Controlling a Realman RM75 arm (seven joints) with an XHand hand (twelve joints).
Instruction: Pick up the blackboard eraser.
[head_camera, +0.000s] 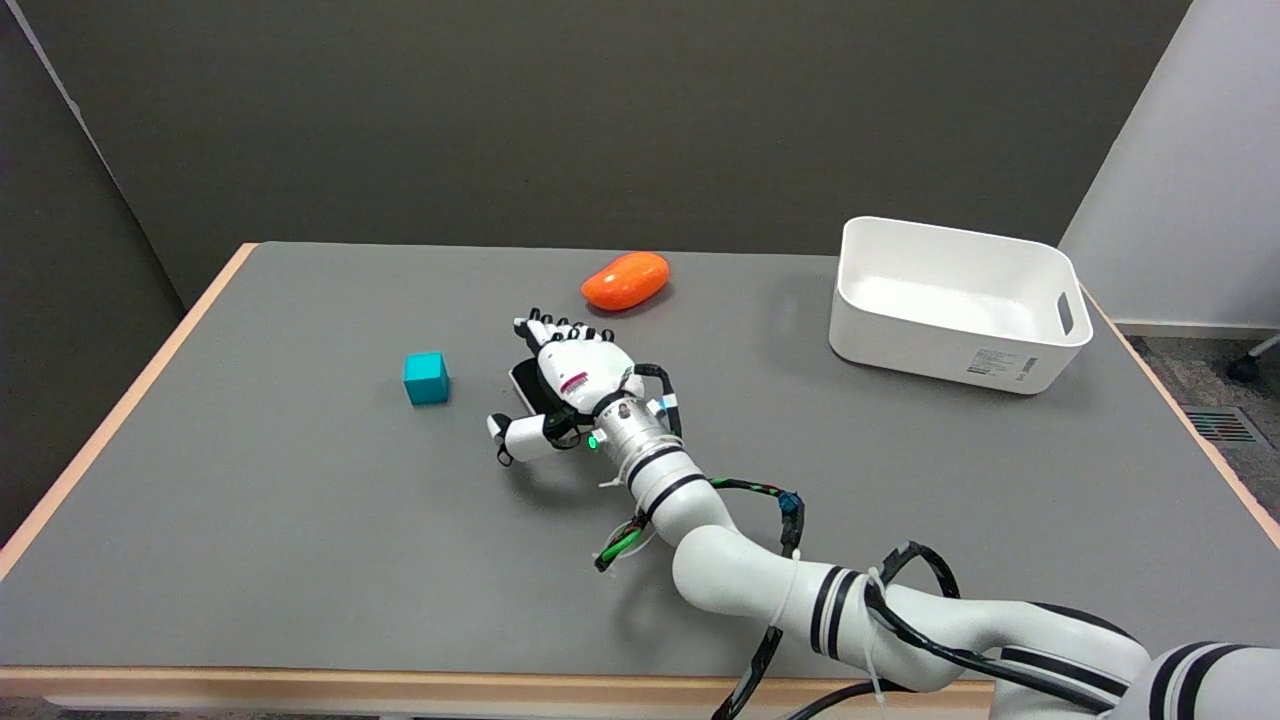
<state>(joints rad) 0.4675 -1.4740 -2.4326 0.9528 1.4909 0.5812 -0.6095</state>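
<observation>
The blackboard eraser (523, 386) is a dark block with a pale edge, lying on the grey table (300, 520) near its middle. Only its left side shows, because my right hand (572, 378) lies directly over it, palm down. The fingers (548, 328) reach past the eraser's far side with their tips bent down. The thumb (518, 436) sticks out to the near left, apart from the eraser. I see no finger closed on the eraser, and it still rests on the table.
A teal cube (426, 378) sits left of the hand. An orange oval object (626, 280) lies just beyond the fingers. A white bin (955, 302), with nothing in it, stands at the far right. The table's wooden edge runs along the left and front.
</observation>
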